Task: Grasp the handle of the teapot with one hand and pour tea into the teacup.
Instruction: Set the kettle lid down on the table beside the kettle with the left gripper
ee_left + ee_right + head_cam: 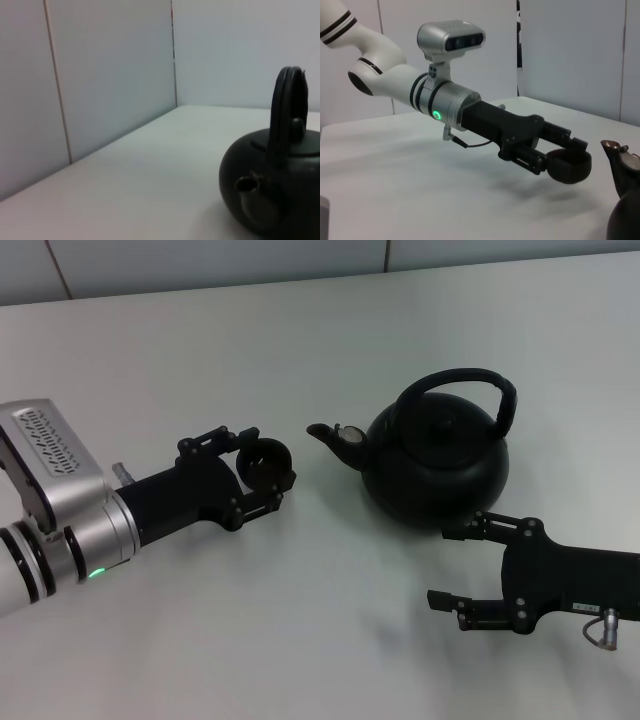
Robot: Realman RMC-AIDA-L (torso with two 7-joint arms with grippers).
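Note:
The matte-black teapot [440, 465] stands on the white table [330, 640], its spout pointing toward my left arm. Its arched handle [455, 378] rises over the lid, untouched. My left gripper [263, 468] is shut on the tiny dark teacup [268, 462] and holds it a short way from the spout. In the right wrist view the teacup [570, 167] hangs above the table in the left gripper [564, 157]. My right gripper [442, 565] is open and empty, low, just in front of the teapot's base. The left wrist view shows the teapot [280, 190] and the handle [285, 115].
A light panelled wall [300, 260] runs along the table's far edge. Only the spout and part of the body of the teapot [622, 165] show at the edge of the right wrist view.

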